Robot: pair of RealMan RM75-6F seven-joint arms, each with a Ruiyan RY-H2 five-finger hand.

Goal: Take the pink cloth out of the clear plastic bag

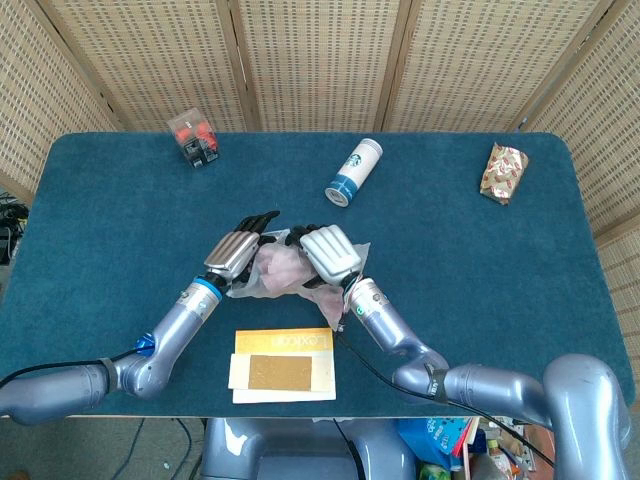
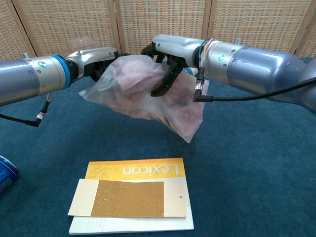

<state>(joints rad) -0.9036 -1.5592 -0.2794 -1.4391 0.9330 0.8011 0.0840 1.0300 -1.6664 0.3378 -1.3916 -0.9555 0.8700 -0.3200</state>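
Observation:
The clear plastic bag (image 2: 143,98) hangs in the air above the blue table, crumpled, with the pink cloth (image 2: 129,79) bunched inside it. My left hand (image 2: 96,55) grips the bag's left upper edge. My right hand (image 2: 167,57) holds the bag's right upper side, its dark fingers (image 2: 165,81) curling down against the plastic and the cloth. From the head view the bag (image 1: 282,272) shows between the left hand (image 1: 238,254) and the right hand (image 1: 332,254). Whether the right fingers are inside the bag's mouth is unclear.
A yellow Lexicon book (image 2: 129,170) with a brown card on it lies on the table below the bag. A Starbucks can (image 1: 353,172), a clear box with red contents (image 1: 194,137) and a snack packet (image 1: 505,172) stand at the far side. A blue can (image 2: 6,177) is near left.

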